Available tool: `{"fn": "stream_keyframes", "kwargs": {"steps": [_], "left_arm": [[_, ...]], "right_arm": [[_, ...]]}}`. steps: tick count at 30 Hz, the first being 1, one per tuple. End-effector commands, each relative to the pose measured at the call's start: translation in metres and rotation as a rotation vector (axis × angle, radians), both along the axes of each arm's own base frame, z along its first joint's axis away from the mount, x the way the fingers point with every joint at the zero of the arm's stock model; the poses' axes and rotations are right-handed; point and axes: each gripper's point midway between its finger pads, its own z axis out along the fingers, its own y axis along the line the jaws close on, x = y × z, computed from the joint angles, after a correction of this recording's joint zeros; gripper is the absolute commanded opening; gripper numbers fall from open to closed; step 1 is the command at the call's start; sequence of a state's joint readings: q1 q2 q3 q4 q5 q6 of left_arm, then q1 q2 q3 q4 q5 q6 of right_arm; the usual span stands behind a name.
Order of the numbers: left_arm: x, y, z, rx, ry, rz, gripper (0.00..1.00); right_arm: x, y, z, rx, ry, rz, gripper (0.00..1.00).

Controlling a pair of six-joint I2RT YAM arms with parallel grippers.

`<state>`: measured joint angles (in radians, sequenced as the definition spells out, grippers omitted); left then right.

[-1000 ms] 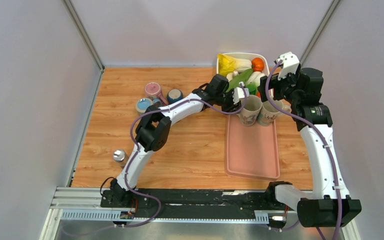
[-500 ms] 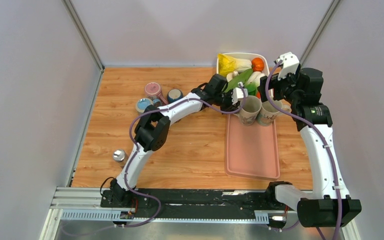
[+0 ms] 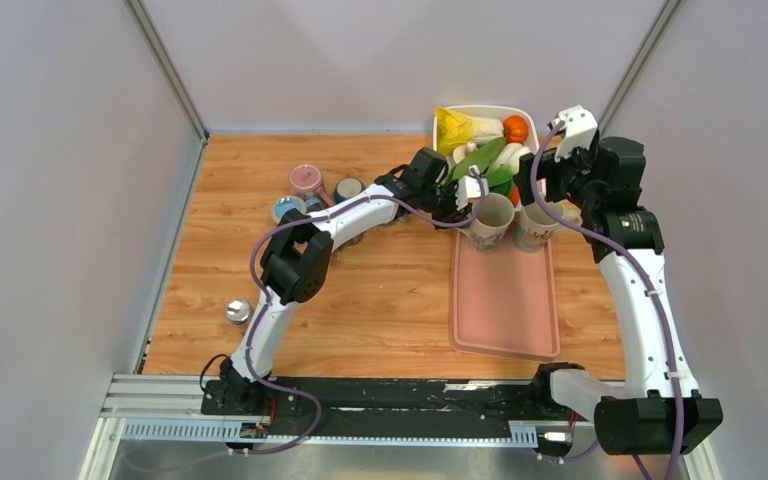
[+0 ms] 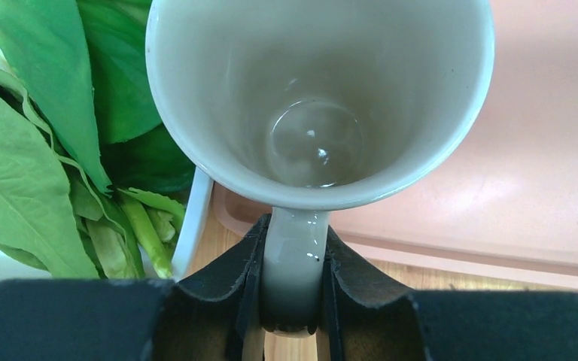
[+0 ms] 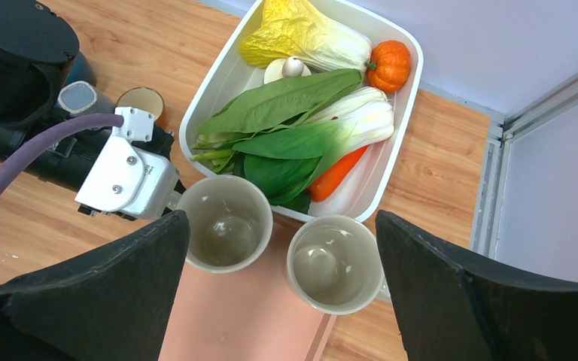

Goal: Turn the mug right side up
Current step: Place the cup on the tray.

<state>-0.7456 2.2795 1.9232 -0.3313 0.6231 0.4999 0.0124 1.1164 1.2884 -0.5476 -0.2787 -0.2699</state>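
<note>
left wrist view, upright mug (image 4: pixel 320 98) at pink tray (image 4: pixel 542 180) corner, left gripper (image 4: pixel 292 263) clamping its handle, right gripper (image 5: pixel 282 233) jaws wide apart

High rear overview, two downward wrist views, two pale mugs.

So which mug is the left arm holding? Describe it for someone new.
Find the pink tray on the right of the table; two pale mugs sit mouths up at its far end, by the vegetable tub. It is the left mug, whose handle the left gripper pinches; the right mug stands free.
</note>
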Motion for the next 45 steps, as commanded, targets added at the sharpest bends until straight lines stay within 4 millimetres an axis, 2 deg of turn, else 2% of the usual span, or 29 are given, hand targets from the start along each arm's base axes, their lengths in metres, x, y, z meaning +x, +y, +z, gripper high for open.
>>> {"fn": "stream_keyframes", "kwargs": {"steps": [1, 4, 7, 10, 15, 21, 24, 41, 45], "left_arm": [[0.010, -0.001, 0.052, -0.073, -0.102, 0.028, 0.34], [0.007, 0.003, 0.055, -0.071, -0.113, 0.031, 0.39], [0.005, 0.003, 0.056, -0.085, -0.122, 0.022, 0.36], [0.002, 0.002, 0.057, -0.098, -0.114, 0.019, 0.26], [0.001, -0.005, 0.061, -0.138, -0.090, 0.049, 0.16], [0.011, -0.012, 0.065, -0.173, -0.099, 0.099, 0.01], [0.017, -0.014, 0.068, -0.187, -0.110, 0.120, 0.00], [0.016, -0.022, 0.064, -0.220, -0.074, 0.126, 0.00], [0.018, -0.022, 0.064, -0.217, -0.077, 0.135, 0.06]], "right_arm": [[-0.003, 0.004, 0.008, 0.026, -0.035, 0.011, 1.00], [-0.004, 0.006, 0.005, 0.031, -0.027, 0.020, 1.00], [-0.004, 0.008, 0.002, 0.034, -0.017, 0.029, 1.00], [-0.004, 0.007, 0.000, 0.032, -0.012, 0.029, 1.00], [-0.005, 0.008, 0.001, 0.033, -0.009, 0.027, 1.00], [-0.005, 0.007, -0.002, 0.028, -0.002, 0.026, 1.00], [-0.005, 0.006, -0.003, 0.025, -0.001, 0.025, 1.00], [-0.008, 0.006, -0.009, 0.020, 0.007, 0.024, 1.00], [-0.009, 0.005, -0.009, 0.018, 0.009, 0.023, 1.00]]}}
